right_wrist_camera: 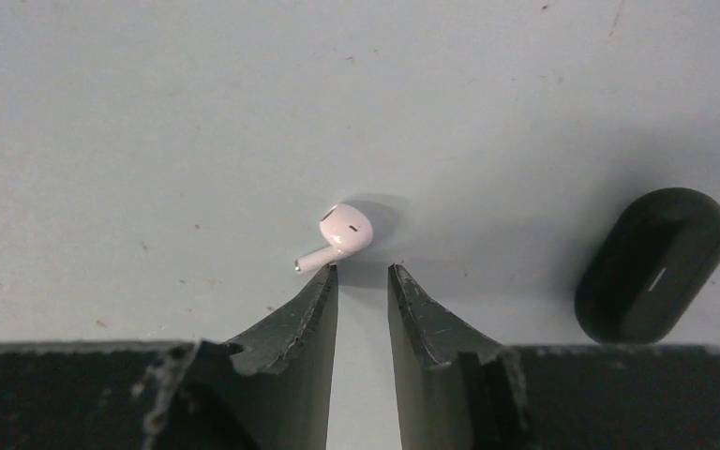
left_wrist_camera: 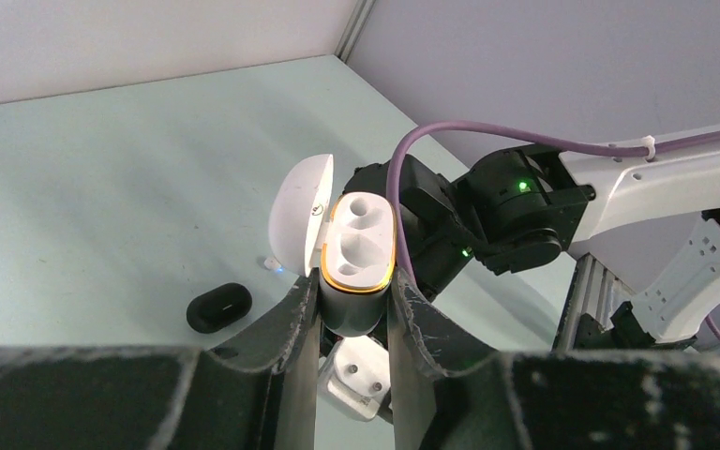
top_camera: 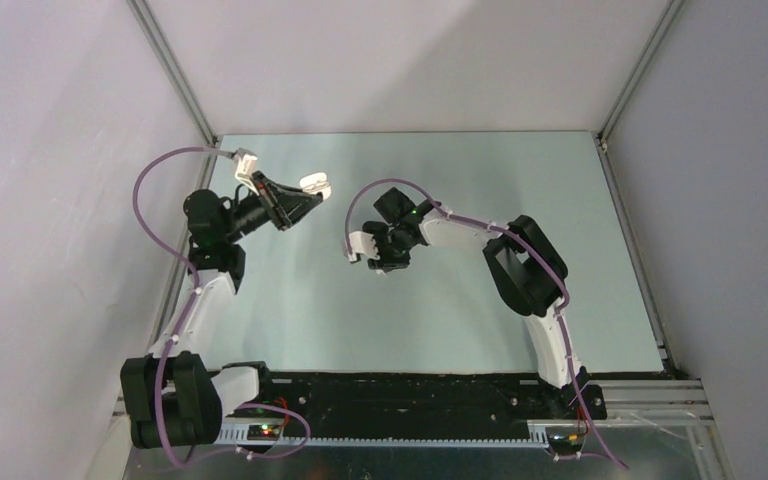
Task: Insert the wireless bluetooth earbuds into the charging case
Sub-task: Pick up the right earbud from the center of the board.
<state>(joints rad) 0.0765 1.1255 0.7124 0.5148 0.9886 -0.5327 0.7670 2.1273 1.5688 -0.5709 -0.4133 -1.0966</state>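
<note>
My left gripper (left_wrist_camera: 354, 300) is shut on the charging case (left_wrist_camera: 356, 248), holding it up above the table with the lid (left_wrist_camera: 295, 220) flipped open to the left. Both seats inside the case look empty. In the top view the case (top_camera: 315, 185) sits at the tip of the left gripper (top_camera: 300, 200). One white earbud (right_wrist_camera: 342, 232) lies on the table, its stem touching or just past my right gripper's left fingertip (right_wrist_camera: 330, 279). The right gripper (right_wrist_camera: 363, 274) points down at the table, narrowly open with nothing between its fingers. The same earbud (left_wrist_camera: 270, 263) shows small beside the lid.
A black oval case (right_wrist_camera: 652, 264) lies on the table to the right of the right gripper; it also shows in the left wrist view (left_wrist_camera: 218, 307). The right arm (top_camera: 520, 260) reaches in towards the left gripper. Enclosure walls and frame posts (top_camera: 175, 80) ring the table.
</note>
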